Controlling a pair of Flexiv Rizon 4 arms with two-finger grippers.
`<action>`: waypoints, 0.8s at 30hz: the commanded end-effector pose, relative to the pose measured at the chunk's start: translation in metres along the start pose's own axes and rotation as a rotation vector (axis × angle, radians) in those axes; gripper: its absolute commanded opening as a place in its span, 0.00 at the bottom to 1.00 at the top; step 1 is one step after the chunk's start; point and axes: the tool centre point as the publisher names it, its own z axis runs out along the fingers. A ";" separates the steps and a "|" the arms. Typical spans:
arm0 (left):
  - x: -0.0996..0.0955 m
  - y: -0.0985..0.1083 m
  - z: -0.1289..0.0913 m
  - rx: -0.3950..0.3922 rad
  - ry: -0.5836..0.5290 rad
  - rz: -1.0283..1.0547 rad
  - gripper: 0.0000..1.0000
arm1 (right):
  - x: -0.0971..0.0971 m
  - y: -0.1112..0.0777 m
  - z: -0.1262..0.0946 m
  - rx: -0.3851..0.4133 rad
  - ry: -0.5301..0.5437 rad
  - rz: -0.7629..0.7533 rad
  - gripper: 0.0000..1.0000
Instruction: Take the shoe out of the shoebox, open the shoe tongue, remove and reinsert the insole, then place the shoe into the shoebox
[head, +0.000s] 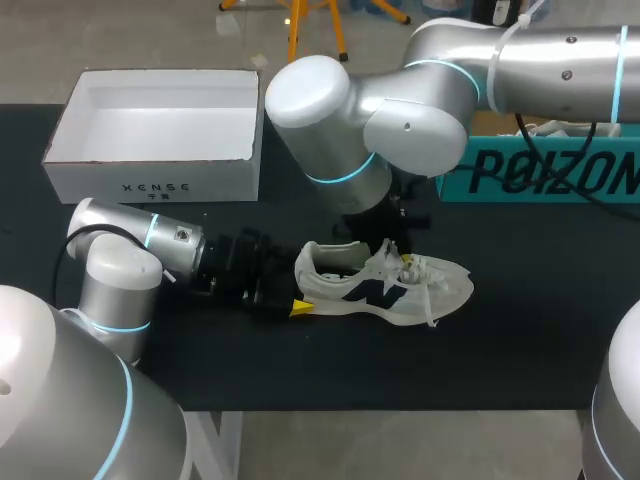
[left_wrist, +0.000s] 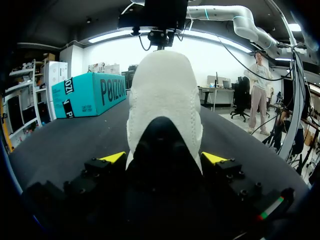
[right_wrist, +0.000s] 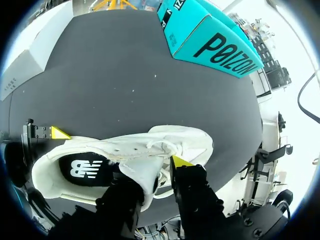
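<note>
A white sneaker (head: 385, 285) with a dark side logo lies on the black table (head: 520, 330), toe pointing right. Its heel (left_wrist: 164, 95) sits between the yellow tips of my left gripper (left_wrist: 163, 158), which press on it from both sides. From above, my right arm (head: 400, 110) hangs over the shoe's middle. My right gripper (right_wrist: 155, 172) is closing on the white tongue (right_wrist: 142, 175), with one yellow fingertip (right_wrist: 180, 161) showing beside the laces. The dark insole (right_wrist: 82, 167) shows inside the shoe opening. The open white shoebox (head: 160, 175) stands at the back left with nothing in it.
A teal box (head: 540, 175) stands at the back right, close behind my right arm. Bare black table lies in front of the shoe and to its right.
</note>
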 end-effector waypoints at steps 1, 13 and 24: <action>-0.002 0.005 0.005 -0.002 0.003 0.000 0.00 | -0.016 -0.001 -0.004 -0.007 0.041 0.009 0.00; -0.002 0.005 0.005 -0.002 0.003 0.000 0.00 | 0.003 -0.020 -0.017 -0.014 0.085 -0.049 0.85; -0.002 0.005 0.005 -0.002 0.003 0.000 0.00 | 0.001 -0.017 -0.024 -0.036 0.120 -0.051 0.00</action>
